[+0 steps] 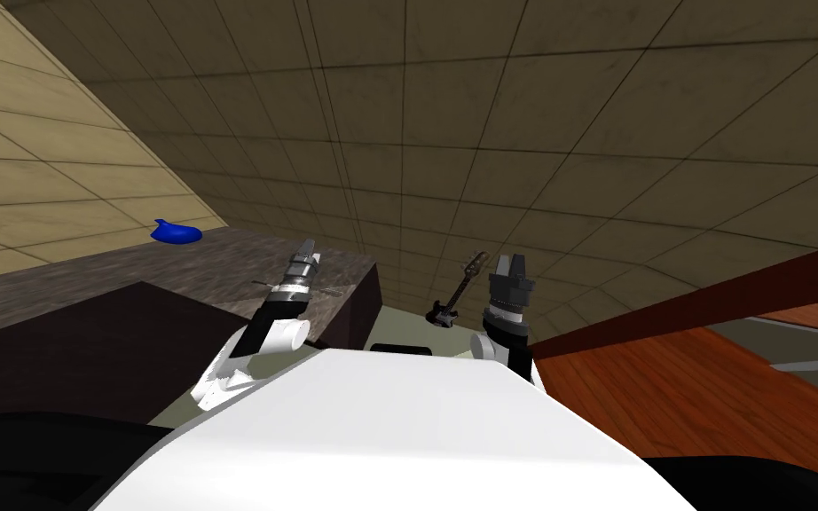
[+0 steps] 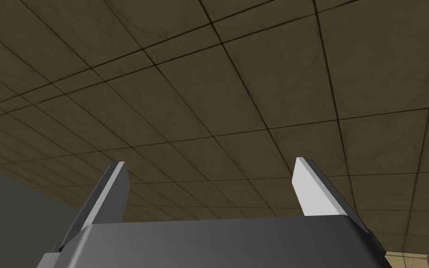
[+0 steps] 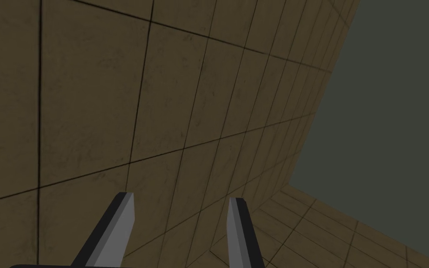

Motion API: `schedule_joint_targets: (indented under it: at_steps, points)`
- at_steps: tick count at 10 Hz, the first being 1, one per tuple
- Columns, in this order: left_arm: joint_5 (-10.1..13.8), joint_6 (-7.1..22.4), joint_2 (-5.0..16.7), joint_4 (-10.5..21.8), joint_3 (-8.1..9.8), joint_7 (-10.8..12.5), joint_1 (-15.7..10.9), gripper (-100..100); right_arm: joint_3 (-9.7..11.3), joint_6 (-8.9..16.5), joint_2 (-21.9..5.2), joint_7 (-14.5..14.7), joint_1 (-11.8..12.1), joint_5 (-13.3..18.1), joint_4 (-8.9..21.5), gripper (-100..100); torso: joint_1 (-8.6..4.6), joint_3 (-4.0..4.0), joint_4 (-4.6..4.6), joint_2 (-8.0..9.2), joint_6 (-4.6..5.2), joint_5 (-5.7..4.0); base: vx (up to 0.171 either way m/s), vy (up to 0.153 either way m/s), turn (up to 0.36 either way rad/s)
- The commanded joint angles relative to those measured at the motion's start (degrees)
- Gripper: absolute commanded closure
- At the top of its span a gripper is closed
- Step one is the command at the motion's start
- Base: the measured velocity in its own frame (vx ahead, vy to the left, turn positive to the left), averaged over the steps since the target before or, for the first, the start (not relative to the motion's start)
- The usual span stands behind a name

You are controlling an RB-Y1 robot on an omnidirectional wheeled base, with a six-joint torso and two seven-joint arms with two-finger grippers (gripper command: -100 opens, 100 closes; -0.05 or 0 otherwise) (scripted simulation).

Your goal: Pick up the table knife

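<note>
The dark mottled surface (image 1: 212, 266) lies beneath and to the left of the left gripper (image 1: 309, 241), and a red-brown floor (image 1: 664, 381) spreads to the right of the right gripper (image 1: 510, 259). A black guitar (image 1: 452, 297) stands between the two grippers, nearer the right one. A blue lump (image 1: 176, 232) rests on the surface well to the left of the left gripper. Both grippers are raised: the left fingers (image 2: 116, 195) stand spread wide with nothing between them, and the right fingers (image 3: 120, 223) stand apart too (somewhat narrower), also bare. A thin grey sliver, seemingly the knife (image 1: 331, 291), lies on the surface just below the left fingers, crossing behind that wrist and apart from them.
</note>
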Motion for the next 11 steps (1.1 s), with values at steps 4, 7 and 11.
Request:
schedule_joint_targets:
  at_steps: [4,7,11]
  points:
    - [1.0,8.0,3.3,1.8,3.75,-2.0,-0.2,-100,0.0,0.0,0.0,0.0,0.0,0.0,0.0,0,-0.05,0.01,0.0,0.04,0.01,-0.01,0.071,-0.045,0.029]
    - [1.6,11.8,4.7,2.8,5.3,-2.7,-0.3,-100,0.0,0.0,0.0,0.0,0.0,0.0,0.0,0,0.02,0.09,0.03,0.18,0.02,0.0,0.039,-0.032,0.022]
    - [2.7,18.2,7.7,5.1,8.22,-4.3,-0.5,-100,0.0,0.0,0.0,0.0,0.0,0.0,0.0,0,-0.06,0.03,0.01,0.07,0.01,-0.01,0.071,-0.048,0.022]
